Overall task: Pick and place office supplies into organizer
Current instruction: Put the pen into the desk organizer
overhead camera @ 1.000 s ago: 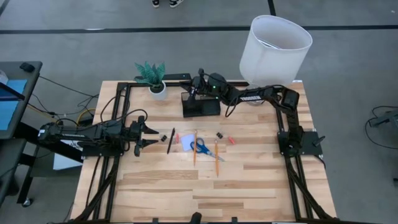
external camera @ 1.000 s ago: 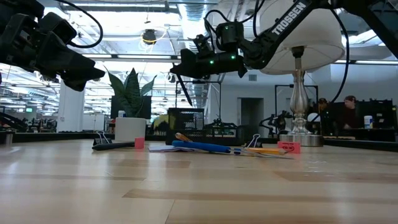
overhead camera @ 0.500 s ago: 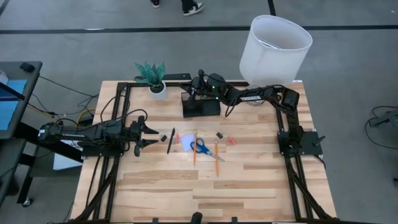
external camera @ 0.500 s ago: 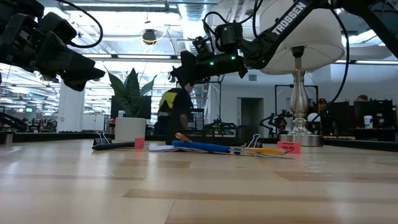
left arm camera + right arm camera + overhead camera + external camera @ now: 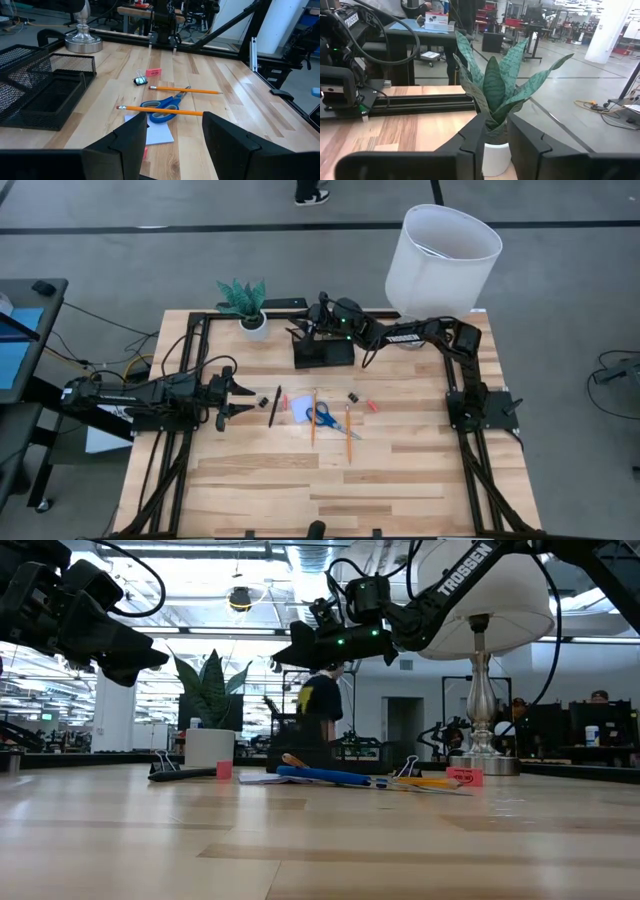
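The organizer (image 5: 323, 350), a black mesh tray, stands at the table's far middle and also shows in the left wrist view as the organizer (image 5: 45, 95). My right gripper (image 5: 300, 330) hovers level over its left end, open by a narrow gap with nothing between the fingers (image 5: 495, 132). On the table lie blue-handled scissors (image 5: 322, 417), two pencils (image 5: 313, 415) (image 5: 348, 435), a black pen (image 5: 274, 406), a pale note pad (image 5: 301, 407), binder clips (image 5: 352, 396) and a small red bit (image 5: 372, 406). My left gripper (image 5: 240, 393) waits open, left of the pen.
A potted plant (image 5: 248, 305) stands at the far left, close to my right gripper's tips. A lamp with a big white shade (image 5: 445, 250) is at the far right. A person (image 5: 320, 710) walks in the room behind the table.
My right gripper has opened a little in place above the organizer. The thin dark stick that hung below its fingers a second ago no longer shows there. A person has crossed the room behind the table.
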You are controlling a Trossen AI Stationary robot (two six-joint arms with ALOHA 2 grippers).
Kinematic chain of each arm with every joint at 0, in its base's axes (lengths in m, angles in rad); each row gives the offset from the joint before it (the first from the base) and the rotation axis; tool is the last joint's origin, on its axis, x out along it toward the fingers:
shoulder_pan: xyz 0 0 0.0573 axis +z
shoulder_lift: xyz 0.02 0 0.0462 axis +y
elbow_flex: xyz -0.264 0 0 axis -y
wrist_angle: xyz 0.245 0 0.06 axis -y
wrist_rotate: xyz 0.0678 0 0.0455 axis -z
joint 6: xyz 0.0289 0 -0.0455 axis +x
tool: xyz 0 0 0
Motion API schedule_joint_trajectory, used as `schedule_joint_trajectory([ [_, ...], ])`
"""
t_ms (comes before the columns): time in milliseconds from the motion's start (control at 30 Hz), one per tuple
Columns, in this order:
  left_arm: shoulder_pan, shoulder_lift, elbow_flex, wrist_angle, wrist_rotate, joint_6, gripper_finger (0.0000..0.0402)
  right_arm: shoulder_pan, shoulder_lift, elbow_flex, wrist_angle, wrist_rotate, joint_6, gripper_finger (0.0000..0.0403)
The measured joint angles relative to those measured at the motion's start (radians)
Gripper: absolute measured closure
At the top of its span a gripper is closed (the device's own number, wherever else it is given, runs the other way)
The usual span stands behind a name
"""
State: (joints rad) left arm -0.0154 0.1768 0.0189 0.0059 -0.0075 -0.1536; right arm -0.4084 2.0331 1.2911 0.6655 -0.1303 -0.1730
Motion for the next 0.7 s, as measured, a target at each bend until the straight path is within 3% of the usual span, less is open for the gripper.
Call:
schedule_joint_trajectory([
  [533, 0.000, 0.000, 0.000, 0.000, 0.000, 0.000, 0.0218, 0.012, 0.000, 0.000, -0.003, 0.000, 0.016, 0.0326],
  [700, 0.000, 0.000, 0.000, 0.000, 0.000, 0.000, 0.0218, 0.036, -0.044, 0.000, -0.099, -0.001, 0.016, 0.0326],
])
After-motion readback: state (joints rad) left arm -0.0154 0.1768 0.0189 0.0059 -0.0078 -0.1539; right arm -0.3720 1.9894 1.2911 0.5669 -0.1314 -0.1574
